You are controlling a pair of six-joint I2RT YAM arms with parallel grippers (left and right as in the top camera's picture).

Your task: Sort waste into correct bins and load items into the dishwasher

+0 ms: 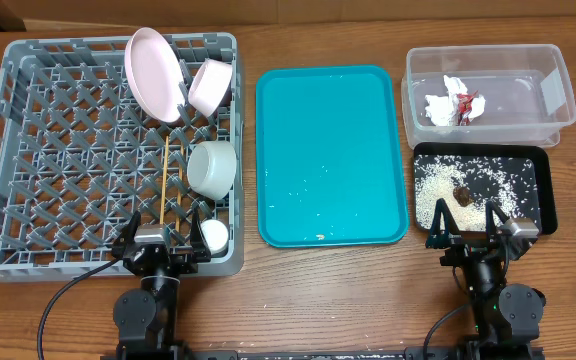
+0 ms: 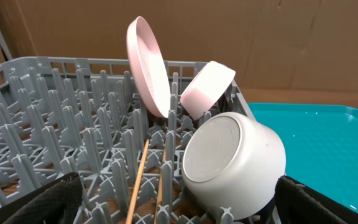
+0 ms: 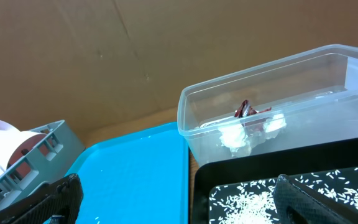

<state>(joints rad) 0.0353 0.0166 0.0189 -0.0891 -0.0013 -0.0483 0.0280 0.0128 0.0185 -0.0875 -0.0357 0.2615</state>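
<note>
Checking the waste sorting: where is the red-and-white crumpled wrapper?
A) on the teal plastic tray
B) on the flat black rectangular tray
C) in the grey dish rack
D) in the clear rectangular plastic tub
D: the red-and-white crumpled wrapper lies inside the clear rectangular plastic tub, as both the overhead and right wrist views show.

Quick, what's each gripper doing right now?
Left gripper: open, holding nothing.
Right gripper: open, holding nothing.

overhead straight down over the table [image 1: 268, 30], left wrist low and close at the dish rack [image 2: 42, 93], right wrist low facing the clear tub [image 3: 186, 106], both showing the teal tray [image 2: 328, 137]
</note>
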